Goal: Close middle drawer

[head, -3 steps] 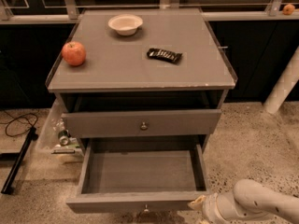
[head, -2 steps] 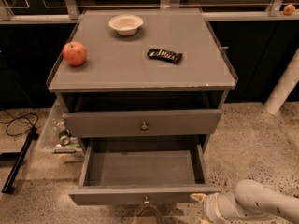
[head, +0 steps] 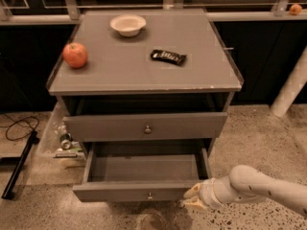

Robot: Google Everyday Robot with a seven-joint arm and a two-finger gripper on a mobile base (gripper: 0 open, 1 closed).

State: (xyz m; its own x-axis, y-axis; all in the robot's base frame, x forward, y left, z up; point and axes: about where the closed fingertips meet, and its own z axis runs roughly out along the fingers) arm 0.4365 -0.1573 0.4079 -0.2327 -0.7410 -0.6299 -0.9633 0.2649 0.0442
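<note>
The middle drawer stands pulled out of the grey cabinet, empty inside, with a small round knob at the centre of its flat front. My gripper is at the right end of that drawer front, against it or very close. My cream forearm comes in from the lower right. The top drawer front sits above, pulled out a little. The lowest front is hidden under the open drawer.
On the cabinet top are a red apple, a white bowl and a dark snack bar. Clutter and a cable lie on the floor at the left. A white post stands at the right.
The middle drawer has slid part of the way back into the cabinet. My gripper has moved with its front, toward the cabinet.
</note>
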